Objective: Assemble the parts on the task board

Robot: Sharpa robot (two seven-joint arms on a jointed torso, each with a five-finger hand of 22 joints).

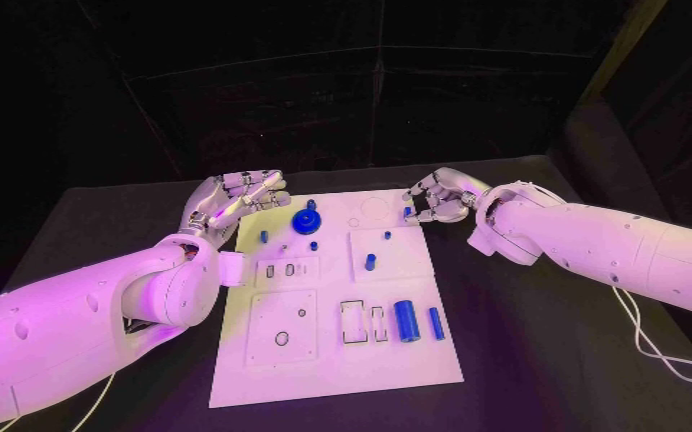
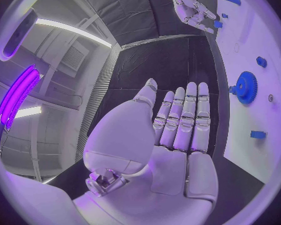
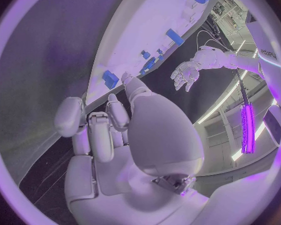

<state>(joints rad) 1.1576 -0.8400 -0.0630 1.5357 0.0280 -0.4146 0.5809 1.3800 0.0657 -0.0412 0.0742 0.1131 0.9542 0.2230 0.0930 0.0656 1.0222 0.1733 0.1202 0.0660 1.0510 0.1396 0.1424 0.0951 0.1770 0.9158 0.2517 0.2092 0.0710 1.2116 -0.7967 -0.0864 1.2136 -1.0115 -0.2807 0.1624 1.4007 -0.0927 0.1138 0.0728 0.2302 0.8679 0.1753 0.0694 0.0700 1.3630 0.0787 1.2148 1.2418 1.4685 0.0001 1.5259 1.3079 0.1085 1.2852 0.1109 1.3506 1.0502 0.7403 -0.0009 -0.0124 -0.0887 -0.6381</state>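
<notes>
The task board is lying flat in the middle of the black table, a matte white rectangular plate with outlined slots and recesses. The left arm is covering part of the board's near left edge in the head view, and the rim of each wrist view is cutting the board off.

The left hand is hovering at the board's far left corner. The left wrist view is showing its silver, segmented fingers lying straight and side by side, palm bare, gripping nothing.

The right hand is sitting at the board's far right corner with its fingers curled toward the edge. A small blue piece is showing just beside the fingertips; it is standing on the board, and the hand is gripping nothing.

A blue gear, toothed and disc-shaped, is resting on the far left part of the board. A blue cylinder, smooth and rounded, is lying on the near right part, with a thinner blue rod just beside it. A short blue peg is sitting near the board's centre. Other blue bits near the gear are too small to identify.
</notes>
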